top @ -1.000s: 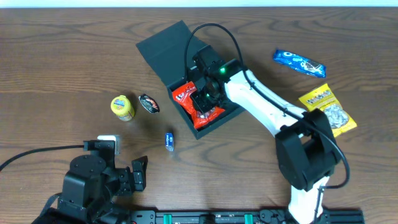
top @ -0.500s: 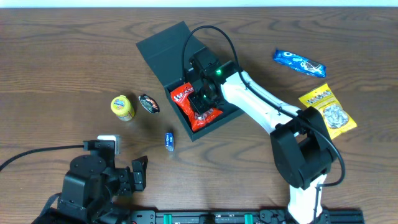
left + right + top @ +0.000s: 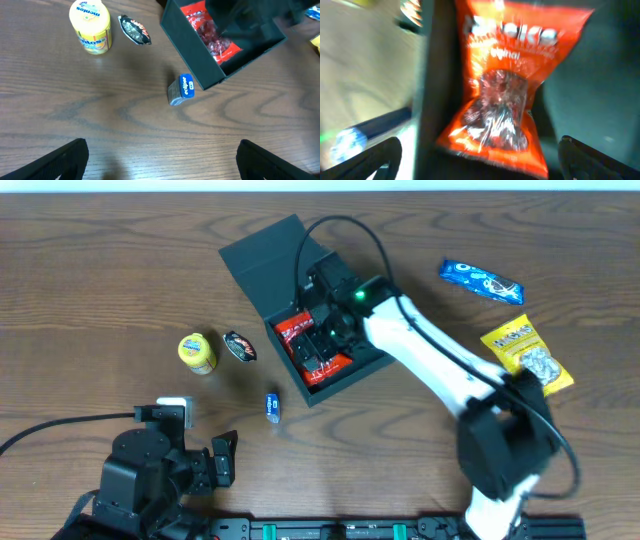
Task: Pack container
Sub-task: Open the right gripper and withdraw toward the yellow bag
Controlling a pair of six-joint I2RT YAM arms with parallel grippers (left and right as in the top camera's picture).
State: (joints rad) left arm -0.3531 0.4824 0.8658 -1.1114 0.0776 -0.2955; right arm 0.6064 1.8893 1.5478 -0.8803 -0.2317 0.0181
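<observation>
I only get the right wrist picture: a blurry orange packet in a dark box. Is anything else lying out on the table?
Observer: Yes. The overhead view shows a yellow tub, a small dark packet and a blue gum pack lying left of the container, outside it.
Operator: And on the other side?
Observer: A blue wrapper and a yellow packet lie to its right.
Operator: What is the other arm doing?
Observer: The left gripper hangs open above the table, holding nothing.
</observation>
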